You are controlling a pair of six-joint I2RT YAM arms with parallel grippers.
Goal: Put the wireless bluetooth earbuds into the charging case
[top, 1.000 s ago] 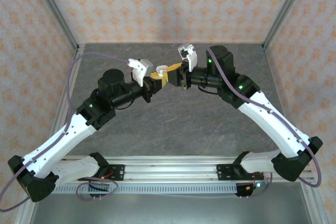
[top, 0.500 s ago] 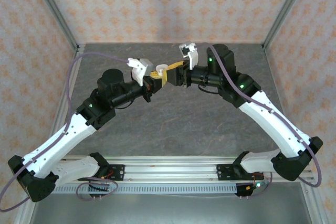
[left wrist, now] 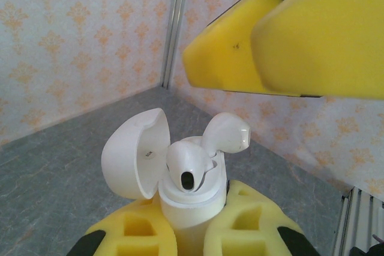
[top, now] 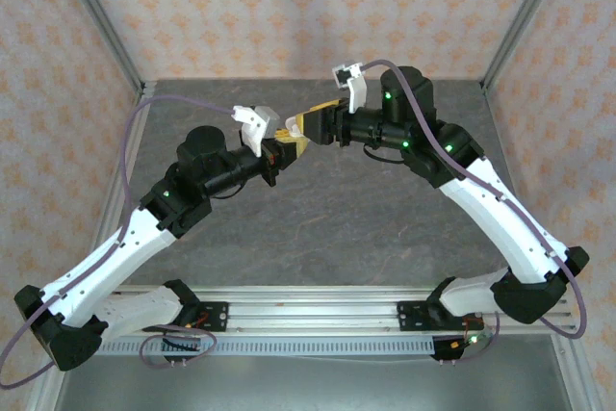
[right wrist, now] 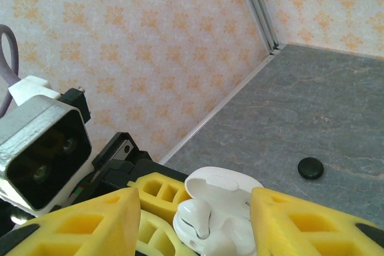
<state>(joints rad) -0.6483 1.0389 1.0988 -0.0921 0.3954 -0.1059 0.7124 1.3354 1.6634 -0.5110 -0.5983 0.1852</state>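
My left gripper is shut on the body of a white charging case, held upright above the table with its lid swung open to the left. One white earbud sits low in the case. A second white earbud stands higher and tilted beside it, its stem down in the case. My right gripper is open just above the case, its yellow fingers apart on either side and touching neither earbud. In the top view the two grippers meet at the table's back centre, left gripper under right gripper.
A small round black puck lies on the grey table beyond the case. Patterned walls and metal corner posts close in the back and sides.
My right gripper has opened and drawn back up and away from the case, leaving the earbud standing in it. The left gripper and the case have stayed in place.
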